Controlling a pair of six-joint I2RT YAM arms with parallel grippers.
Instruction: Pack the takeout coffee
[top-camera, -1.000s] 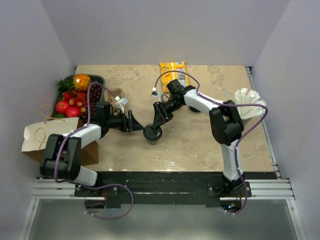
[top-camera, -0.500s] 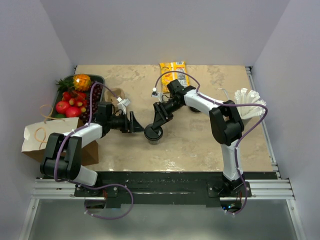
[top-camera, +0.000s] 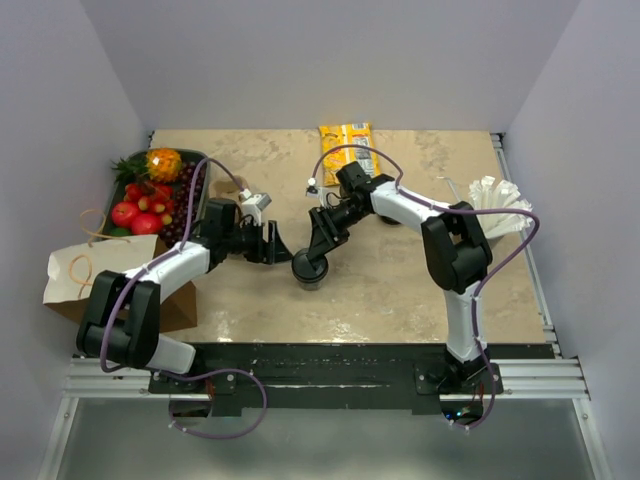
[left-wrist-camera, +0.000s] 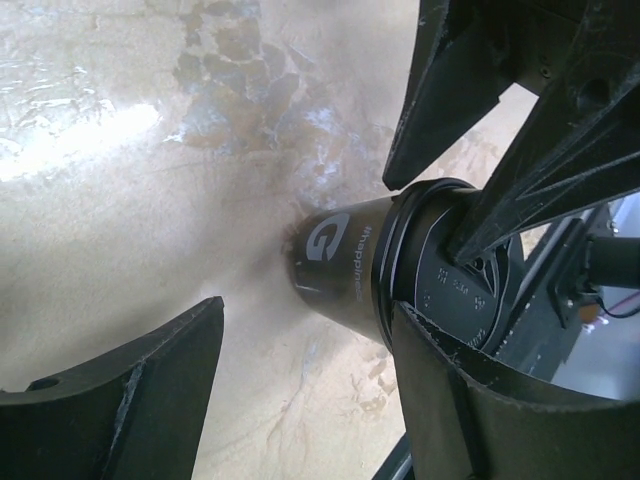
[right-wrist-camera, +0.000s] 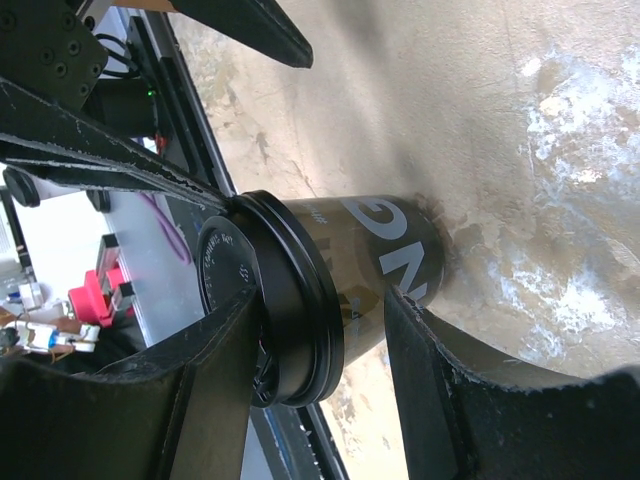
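With one finger on the lid (left-wrist-camera: 470, 290), right end effector (right-wrist-camera: 322, 310) may pop it off the cup (left-wrist-camera: 345, 265); open, empty left end effector (top-camera: 278, 246) crowds it.

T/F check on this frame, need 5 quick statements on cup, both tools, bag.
1. The coffee cup stands upright on the table with its black lid on. True.
2. The right tool has one finger on top of the lid and the other off the cup's side. True.
3. The left tool is clamped on the cup. False: its jaws stand wide open beside the cup.
4. The cup is already inside the paper bag. False: the cup is mid-table and the bag sits at the table's left edge.
5. A yellow packet lies at the far edge of the table. True.
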